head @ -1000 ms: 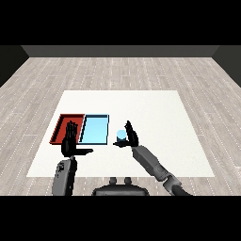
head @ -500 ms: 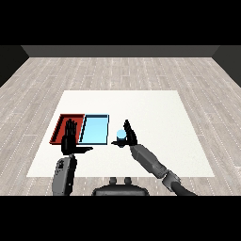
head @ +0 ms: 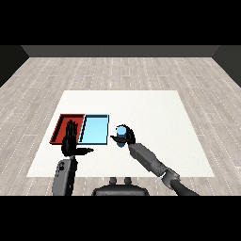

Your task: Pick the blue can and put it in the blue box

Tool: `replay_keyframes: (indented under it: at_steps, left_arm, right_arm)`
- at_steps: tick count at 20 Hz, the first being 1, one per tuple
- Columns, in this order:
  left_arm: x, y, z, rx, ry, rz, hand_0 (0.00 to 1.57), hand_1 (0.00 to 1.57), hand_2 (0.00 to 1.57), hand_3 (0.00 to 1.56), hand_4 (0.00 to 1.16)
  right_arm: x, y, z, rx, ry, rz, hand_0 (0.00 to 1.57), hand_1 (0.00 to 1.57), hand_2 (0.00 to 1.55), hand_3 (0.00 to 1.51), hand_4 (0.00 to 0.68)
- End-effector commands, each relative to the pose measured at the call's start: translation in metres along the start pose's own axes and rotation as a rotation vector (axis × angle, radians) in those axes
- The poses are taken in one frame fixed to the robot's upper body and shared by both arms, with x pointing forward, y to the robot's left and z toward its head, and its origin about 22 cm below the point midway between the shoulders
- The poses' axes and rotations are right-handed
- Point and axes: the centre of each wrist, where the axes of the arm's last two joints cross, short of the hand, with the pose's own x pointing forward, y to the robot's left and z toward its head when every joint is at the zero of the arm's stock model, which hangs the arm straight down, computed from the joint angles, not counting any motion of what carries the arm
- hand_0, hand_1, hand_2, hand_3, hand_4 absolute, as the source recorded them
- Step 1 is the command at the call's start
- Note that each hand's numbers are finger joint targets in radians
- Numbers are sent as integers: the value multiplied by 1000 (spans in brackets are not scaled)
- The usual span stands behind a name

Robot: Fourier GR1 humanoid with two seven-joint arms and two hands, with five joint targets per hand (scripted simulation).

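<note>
The blue can (head: 122,131) stands on the white table just right of the light blue tray (head: 94,129). My right hand (head: 128,137) has its fingers and thumb curled round the can, hiding much of it. My left hand (head: 70,140) is open with straight fingers, raised over the front edge of the red tray (head: 64,123), thumb pointing right. The light blue tray holds nothing that I can see.
The red and light blue trays lie side by side at the table's left. The white table (head: 155,117) stretches to the right and back of them. Grey plank floor surrounds the table.
My right hand has closed its fingers round the blue can and shifted slightly left toward the blue tray. The left hand has stayed where it was.
</note>
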Motion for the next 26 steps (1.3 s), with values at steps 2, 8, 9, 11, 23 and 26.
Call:
replay_keyframes:
  at_steps: [2,8,9,11,23,26]
  left_arm:
    - [12,-22,-9,-5,7,8,0,0,0,0,0]
    - [6,-12,1,-59,34,19,0,0,0,0,0]
    - [9,-15,4,-37,25,6,0,0,0,0,0]
    - [-25,-27,-2,-75,47,-48,0,0,0,0,0]
    - [-25,-61,-6,-145,163,59,0,0,0,0,0]
    - [-25,-83,-5,-137,163,57,0,0,0,0,0]
  right_arm:
    - [6,-1,-4,-34,14,24,1555,1555,1490,1441,680]
    - [14,6,6,9,-92,56,1503,1503,1460,1417,657]
    - [16,13,-2,18,-111,51,1494,1494,1454,1411,651]
    - [25,8,-13,16,-135,57,1489,1489,1453,1408,653]
    - [79,14,-14,110,-312,53,1432,1432,1451,1424,661]
    - [84,-22,-13,114,-312,57,1432,1432,1451,1424,661]
